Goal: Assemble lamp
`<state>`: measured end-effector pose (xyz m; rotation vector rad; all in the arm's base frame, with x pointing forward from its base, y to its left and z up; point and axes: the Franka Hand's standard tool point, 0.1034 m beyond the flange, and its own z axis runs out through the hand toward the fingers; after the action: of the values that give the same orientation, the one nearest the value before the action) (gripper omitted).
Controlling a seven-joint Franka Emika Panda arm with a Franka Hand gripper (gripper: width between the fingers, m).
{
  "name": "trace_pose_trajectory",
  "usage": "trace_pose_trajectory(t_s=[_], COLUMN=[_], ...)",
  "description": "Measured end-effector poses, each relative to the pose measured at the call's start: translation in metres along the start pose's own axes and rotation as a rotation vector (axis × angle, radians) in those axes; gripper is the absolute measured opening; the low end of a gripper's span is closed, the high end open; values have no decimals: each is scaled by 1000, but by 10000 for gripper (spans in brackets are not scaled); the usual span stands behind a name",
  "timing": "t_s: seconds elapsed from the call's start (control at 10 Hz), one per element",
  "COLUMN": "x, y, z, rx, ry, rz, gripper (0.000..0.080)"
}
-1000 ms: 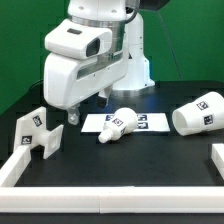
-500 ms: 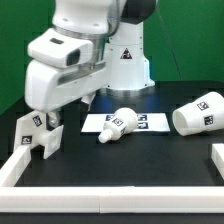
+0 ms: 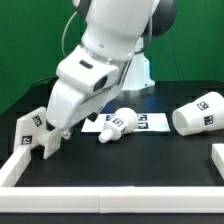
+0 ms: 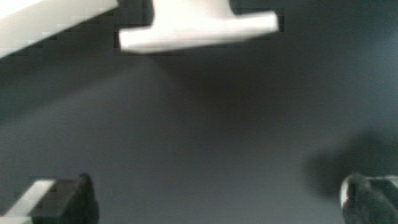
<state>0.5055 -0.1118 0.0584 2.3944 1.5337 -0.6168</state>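
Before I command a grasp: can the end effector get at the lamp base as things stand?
Probably yes. The end effector is open close by the base, and the wrist view shows only bare table between them. The bulb lies apart, toward the exterior view's right.

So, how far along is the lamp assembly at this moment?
Done: nothing looks joined. The base, the bulb and the shade lie apart from each other. In hand: the tool is open and empty, close to the base, probably about to grasp it. Left: grasping the base, fitting the bulb, then adding the shade.
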Motion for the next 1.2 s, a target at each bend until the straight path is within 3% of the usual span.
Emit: trace_pose_trajectory(t_s=[0.1,0.2,0.6,0.7,0.9,1.0,1.2], x=[-1,-4,17,20,6,0,-12], y=[5,10,-10,-11,-2,-1,-3], z=[0,6,9,11,13,15,20], rx=[-25,-34,25,26,-49,-44,6], ry=[-40,-66,-243,-286,-431,-454,-554], rz=[-53,-79,-85,-101,-170,-170,-163], gripper=[700,700,700,700,700,700,700])
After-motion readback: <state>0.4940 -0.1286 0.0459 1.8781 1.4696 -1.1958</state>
